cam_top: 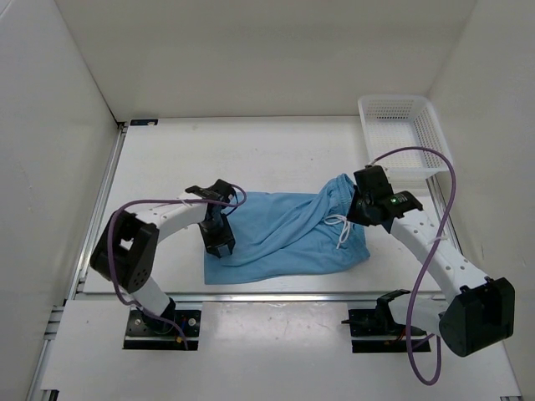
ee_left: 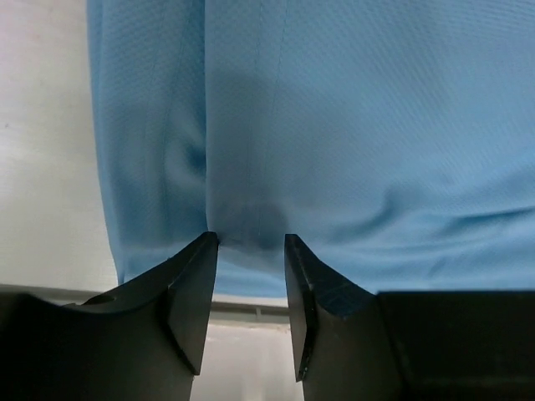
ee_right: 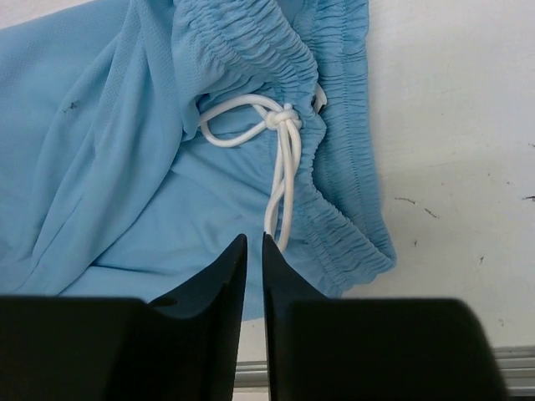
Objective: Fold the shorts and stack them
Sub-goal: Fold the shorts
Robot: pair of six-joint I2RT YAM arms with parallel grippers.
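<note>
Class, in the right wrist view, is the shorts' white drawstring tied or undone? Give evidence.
Tied. The drawstring shows a knot by the waistband of the shorts, with a loop on one side and two strands trailing down.

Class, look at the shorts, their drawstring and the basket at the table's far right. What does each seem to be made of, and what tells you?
The shorts: soft light-blue knit, probably synthetic; matte, with a fine mesh-like texture and limp folds. The drawstring: smooth, round white cord, knotted; fibre unclear. The basket: white plastic, apparently rigid, with moulded lattice walls.
</note>
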